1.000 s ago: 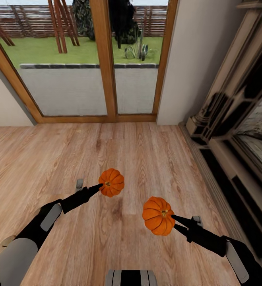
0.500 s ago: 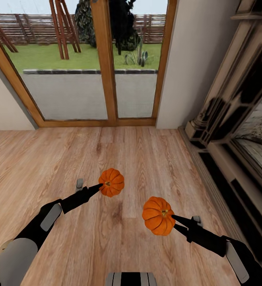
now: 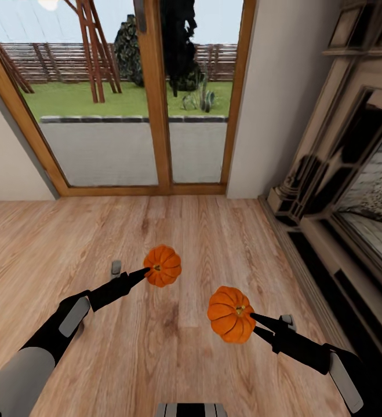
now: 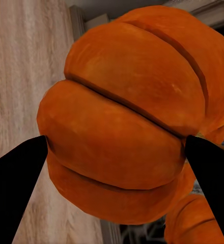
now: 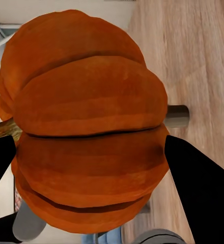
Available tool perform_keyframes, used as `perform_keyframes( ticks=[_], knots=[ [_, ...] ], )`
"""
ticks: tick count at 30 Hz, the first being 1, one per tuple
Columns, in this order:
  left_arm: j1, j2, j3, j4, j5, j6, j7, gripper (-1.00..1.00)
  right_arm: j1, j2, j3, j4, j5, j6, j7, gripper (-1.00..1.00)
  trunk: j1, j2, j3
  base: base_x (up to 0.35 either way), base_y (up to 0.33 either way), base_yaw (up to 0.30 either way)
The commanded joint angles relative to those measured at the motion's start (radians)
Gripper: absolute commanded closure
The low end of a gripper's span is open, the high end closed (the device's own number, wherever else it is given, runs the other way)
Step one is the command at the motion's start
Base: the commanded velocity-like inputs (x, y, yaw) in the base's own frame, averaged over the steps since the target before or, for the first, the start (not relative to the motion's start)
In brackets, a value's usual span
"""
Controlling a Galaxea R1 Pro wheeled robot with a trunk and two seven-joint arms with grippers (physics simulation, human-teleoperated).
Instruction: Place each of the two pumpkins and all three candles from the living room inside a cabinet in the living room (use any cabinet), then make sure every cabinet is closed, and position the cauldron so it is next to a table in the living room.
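Two pumpkins (image 3: 162,266) (image 3: 231,314) clamped, one per gripper (image 3: 146,270) (image 3: 252,323); bare plank floor (image 3: 202,243) ahead; fireplace (image 3: 341,191) edging right.

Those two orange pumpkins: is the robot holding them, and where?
Yes. The left gripper clamps one pumpkin by its ribbed sides; the right gripper clamps the other pumpkin likewise.

Stone fireplace (image 3: 353,191) cut off by head view's right and top edges. Glass door (image 3: 133,98) top cropped. Left-held pumpkin (image 4: 127,117) hides most of the floor and the second pumpkin behind; right-held pumpkin (image 5: 86,127) leaves its gripper's fingertips in view.
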Motion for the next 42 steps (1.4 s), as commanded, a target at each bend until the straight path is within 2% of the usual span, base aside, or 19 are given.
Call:
perform_keyframes(
  ticks=[1, 15, 24, 42],
  knots=[
    [0.000, 0.001, -0.004, 0.000, 0.008, 0.006, 0.000, 1.00, 0.000, 0.000, -0.001, 0.000, -0.001, 0.004, 0.002, 1.00, -0.001, 0.000, 0.004, 0.000, 0.000, 0.000],
    [0.000, 0.001, -0.003, 0.003, 0.007, 0.005, -0.016, 1.00, 0.000, 0.000, 0.001, 0.000, -0.001, 0.002, 0.002, 1.00, -0.007, 0.003, 0.077, 0.000, 0.000, 0.000],
    [0.000, 0.001, -0.003, 0.004, 0.007, 0.005, -0.016, 1.00, 0.000, 0.000, 0.001, 0.000, -0.001, 0.003, 0.002, 1.00, -0.011, 0.005, 0.114, 0.000, 0.000, 0.000],
    [0.000, 0.003, -0.002, 0.010, 0.008, 0.005, -0.013, 1.00, 0.000, 0.000, 0.001, 0.000, -0.001, 0.004, 0.003, 1.00, -0.012, 0.006, 0.121, 0.010, 0.000, 0.000]
  ],
)
